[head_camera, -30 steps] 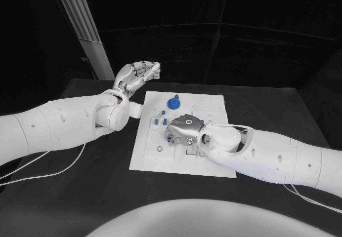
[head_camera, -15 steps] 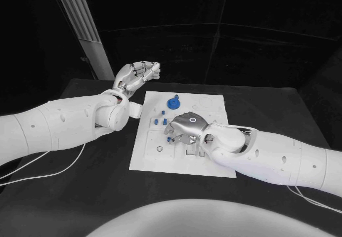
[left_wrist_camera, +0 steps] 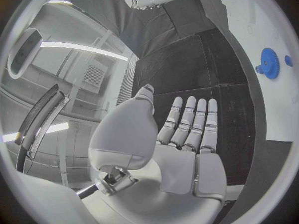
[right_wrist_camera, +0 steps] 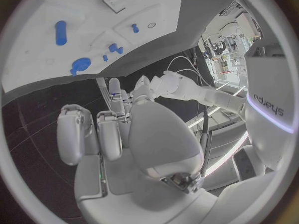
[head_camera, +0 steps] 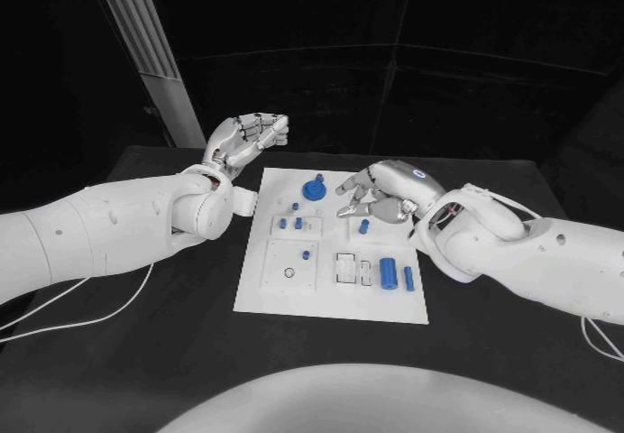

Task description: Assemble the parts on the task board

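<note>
right hand (head_camera: 386, 189) raised over task board (head_camera: 332, 302) far edge, fingers curled, apparently empty. left hand (head_camera: 247, 135) off board, fingers straight, holding nothing. blue gear (head_camera: 315, 189) on board.

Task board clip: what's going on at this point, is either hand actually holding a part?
Neither hand seems to hold a part. The right hand hangs above the far right of the white task board, fingers curled with nothing visible in them. The left hand is raised off the board's far left corner, empty in its wrist view. A blue gear and small blue parts sit on the board.
</note>
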Tool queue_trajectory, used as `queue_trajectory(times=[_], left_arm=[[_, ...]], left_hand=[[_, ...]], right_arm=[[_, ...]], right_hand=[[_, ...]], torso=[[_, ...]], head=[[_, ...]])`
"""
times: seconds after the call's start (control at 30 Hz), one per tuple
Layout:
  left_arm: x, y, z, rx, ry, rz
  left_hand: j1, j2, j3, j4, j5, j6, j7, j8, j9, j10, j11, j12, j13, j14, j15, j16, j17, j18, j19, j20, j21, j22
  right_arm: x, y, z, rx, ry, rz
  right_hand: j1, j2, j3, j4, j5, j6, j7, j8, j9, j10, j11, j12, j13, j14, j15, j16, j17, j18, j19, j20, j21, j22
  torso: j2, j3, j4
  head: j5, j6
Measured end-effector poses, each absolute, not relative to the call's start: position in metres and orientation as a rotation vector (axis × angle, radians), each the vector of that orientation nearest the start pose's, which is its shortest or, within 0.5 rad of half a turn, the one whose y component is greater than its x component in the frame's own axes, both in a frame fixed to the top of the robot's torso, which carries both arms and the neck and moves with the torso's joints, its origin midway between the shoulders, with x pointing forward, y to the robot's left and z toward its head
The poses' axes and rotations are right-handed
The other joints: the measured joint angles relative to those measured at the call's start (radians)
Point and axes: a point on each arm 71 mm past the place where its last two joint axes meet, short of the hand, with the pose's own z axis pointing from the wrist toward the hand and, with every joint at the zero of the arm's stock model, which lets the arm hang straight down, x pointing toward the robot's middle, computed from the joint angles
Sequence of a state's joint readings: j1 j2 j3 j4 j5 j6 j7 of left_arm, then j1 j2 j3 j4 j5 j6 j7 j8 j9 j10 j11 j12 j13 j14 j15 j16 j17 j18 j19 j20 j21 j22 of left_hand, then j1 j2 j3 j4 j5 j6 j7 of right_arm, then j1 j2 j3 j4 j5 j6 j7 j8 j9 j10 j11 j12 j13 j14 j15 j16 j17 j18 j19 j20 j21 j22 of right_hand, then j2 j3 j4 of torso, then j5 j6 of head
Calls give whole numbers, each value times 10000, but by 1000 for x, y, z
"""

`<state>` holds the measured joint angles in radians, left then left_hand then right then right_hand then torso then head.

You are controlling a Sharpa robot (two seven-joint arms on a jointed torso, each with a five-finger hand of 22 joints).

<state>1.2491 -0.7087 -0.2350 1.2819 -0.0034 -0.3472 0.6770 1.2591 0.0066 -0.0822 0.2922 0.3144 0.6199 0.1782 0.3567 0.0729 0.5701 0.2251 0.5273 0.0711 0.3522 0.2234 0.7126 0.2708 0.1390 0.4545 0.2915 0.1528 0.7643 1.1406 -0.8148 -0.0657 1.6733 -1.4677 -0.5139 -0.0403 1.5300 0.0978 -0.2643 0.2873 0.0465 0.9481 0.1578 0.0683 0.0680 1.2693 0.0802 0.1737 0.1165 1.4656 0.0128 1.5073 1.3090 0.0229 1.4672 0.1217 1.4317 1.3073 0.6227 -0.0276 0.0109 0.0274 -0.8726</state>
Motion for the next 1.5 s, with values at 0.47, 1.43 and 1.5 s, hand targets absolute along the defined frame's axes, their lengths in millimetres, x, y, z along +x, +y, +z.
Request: queue_trajectory(times=[0.47, 1.43, 1.5], left_arm=[[518, 216, -217, -9035, 12874, -14627], [517, 216, -218, -9052, 12897, -14662], [517, 217, -218, -9055, 12894, -14655]], left_hand=[[0, 0, 0, 0, 0, 0, 0, 0, -9, 0, 0, 0, 1, 1, 0, 39, -28, -1, 0, 0, -37, -11], [0, 0, -57, 1, 0, -38, -38, 38, -7, -37, 37, 0, -5, 1, 0, 39, -59, 0, 0, 0, -37, -21], [0, 0, -57, 1, 0, -38, -38, 38, -7, -36, 37, 0, -5, 1, 0, 39, -59, 1, 0, 0, -37, -21]], right_arm=[[465, -187, -187, -302, 15904, 7837], [470, -169, -226, -2353, 16905, 5338], [471, -169, -228, -2375, 16964, 5235]], right_hand=[[-3730, -1529, 1406, -10, 154, -1059, -315, 359, 87, 1415, -313, 13358, 11860, 12, -216, 611, 0, 162, -256, -180, -776, 0], [-2683, -2969, 3329, 49, 1455, 625, -185, 704, 224, 1973, -120, 13945, 11914, -25, -180, 611, 0, -161, -16, -165, 1360, 0], [-2497, -2938, 3396, 34, 1455, 649, -162, 672, 224, 1952, -99, 13945, 11914, -25, -180, 611, 0, -161, -16, -165, 1360, 0]], torso=[[-6, -2, 1], [13, 2, 7], [12, 2, 7]], head=[[-139, 0], [-148, 0], [-148, 0]])
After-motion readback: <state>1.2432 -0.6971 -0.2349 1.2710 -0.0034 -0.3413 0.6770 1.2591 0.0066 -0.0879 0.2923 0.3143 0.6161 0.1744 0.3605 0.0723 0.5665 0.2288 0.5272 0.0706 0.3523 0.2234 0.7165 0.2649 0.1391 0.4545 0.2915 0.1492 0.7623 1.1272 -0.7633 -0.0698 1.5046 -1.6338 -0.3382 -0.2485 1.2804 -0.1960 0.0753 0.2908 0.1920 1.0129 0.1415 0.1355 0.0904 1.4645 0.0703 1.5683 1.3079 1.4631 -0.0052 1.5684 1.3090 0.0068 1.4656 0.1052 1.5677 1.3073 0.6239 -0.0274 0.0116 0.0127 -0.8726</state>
